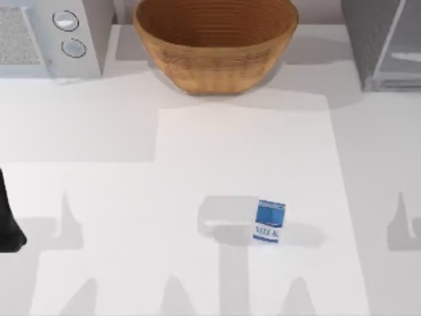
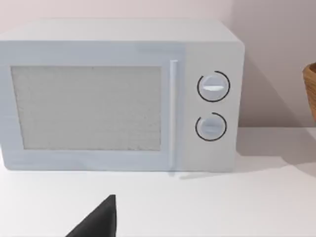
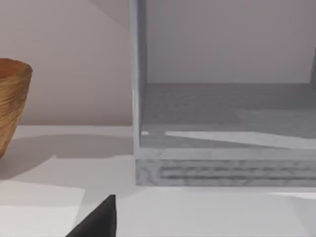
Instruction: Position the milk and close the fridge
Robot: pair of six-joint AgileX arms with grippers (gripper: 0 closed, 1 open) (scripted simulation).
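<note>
1. The small box-shaped milk carton [image 1: 269, 222], blue on top and white below with blue "MILK" lettering, stands upright on the white table [image 1: 197, 164], right of centre and near my edge, touching nothing.
2. The large grey fridge [image 1: 381, 46] sits at the far right corner, door open, pale interior [image 3: 227, 113] visible and bare.
3. I judge the carton light, stiff and somewhat slick; I'd pinch its flat sides at mid-height.
4. My left arm [image 1: 10, 224] is parked at the left edge. I cannot tell how either pincer is set.
5. A woven brown basket [image 1: 216, 39] and a white two-knob microwave [image 2: 118, 94] stand at the back.
</note>
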